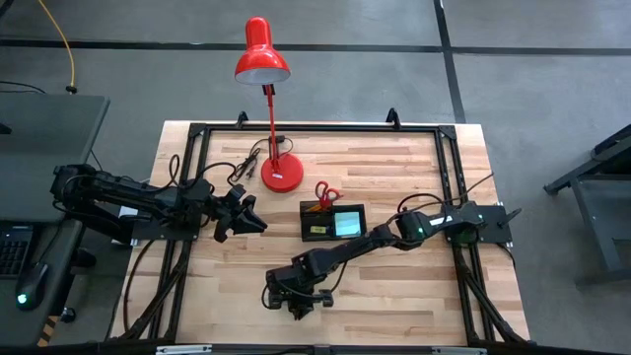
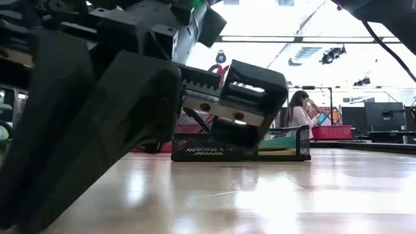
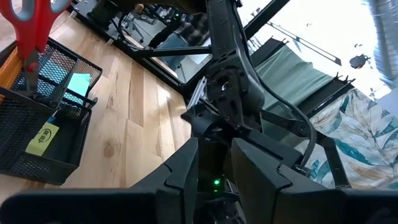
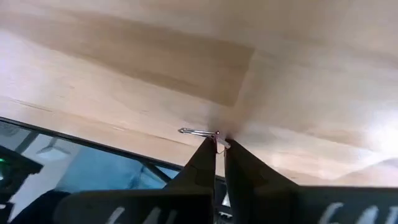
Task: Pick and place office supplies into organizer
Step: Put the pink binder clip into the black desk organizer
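Overhead: right tool low on near surface. Only its wrist view shows fingertips clenched on a thin metal clip. Left tool part-open, empty.

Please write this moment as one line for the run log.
right gripper: shut on paper clip, down at table near front edge | left gripper: waiting left of organizer | scissors: in organizer

Red scissors, teal pad, black mesh organizer, red lamp, pale wood-grain table.
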Controlling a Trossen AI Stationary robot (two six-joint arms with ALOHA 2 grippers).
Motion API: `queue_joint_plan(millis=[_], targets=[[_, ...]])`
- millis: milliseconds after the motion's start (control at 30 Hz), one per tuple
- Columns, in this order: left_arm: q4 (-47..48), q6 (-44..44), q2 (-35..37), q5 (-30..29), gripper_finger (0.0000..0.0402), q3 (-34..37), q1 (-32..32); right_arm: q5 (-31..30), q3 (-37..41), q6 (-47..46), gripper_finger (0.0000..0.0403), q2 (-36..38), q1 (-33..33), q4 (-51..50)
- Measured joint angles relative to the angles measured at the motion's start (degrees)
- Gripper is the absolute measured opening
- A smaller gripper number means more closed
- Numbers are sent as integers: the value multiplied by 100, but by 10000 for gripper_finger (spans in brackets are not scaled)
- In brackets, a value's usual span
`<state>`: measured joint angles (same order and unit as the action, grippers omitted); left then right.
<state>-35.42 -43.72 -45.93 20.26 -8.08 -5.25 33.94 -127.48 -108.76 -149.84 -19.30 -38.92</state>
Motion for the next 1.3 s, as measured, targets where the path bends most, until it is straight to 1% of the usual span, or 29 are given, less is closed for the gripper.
queue_joint_plan(millis=[200, 267, 333, 433, 567, 633, 800, 900, 967, 1067, 1133, 1233, 1300], targets=[[-15, -2, 0, 14, 88, 0, 0, -93, -485, 380, 0, -7, 5, -930], [-13, -1, 0, 56, 88, 0, 0, -292, -734, 449, 0, -7, 24, -1055], [-15, -2, 0, 106, 88, 0, 0, -453, -673, 469, 0, 143, 47, -1062], [-10, -2, 0, 131, 88, 0, 0, -939, -575, 480, 0, 354, 79, -1522], [-24, -2, 0, 303, 88, 0, 0, -1237, -573, 715, 0, 649, 146, -2234], [-33, -2, 0, 399, 88, -2, 0, -1514, -573, 862, 0, 748, 191, -2431], [-55, -4, 0, 651, 88, -2, 1, -2297, -575, 1302, 0, 1004, 435, -2068], [-60, -18, 0, 863, 88, -2, 0, -2603, -577, 1603, 0, 1075, 590, -1976], [-82, -16, 14, 1042, 88, -2, 0, -2704, -573, 1779, 0, 1129, 623, -2063], [-97, -19, 29, 1218, 88, -2, 2, -2624, -573, 2114, 0, 1163, 633, -1967], [-106, -21, 66, 1284, 88, -2, 2, -2621, -570, 2259, 0, 1152, 616, -1533], [-150, -22, 171, 1319, 88, -2, 0, -2796, -575, 2194, 0, 1156, 479, -692], [-239, -26, 263, 1319, 88, -2, 1, -2980, -574, 2098, 0, 1159, 322, -622]])
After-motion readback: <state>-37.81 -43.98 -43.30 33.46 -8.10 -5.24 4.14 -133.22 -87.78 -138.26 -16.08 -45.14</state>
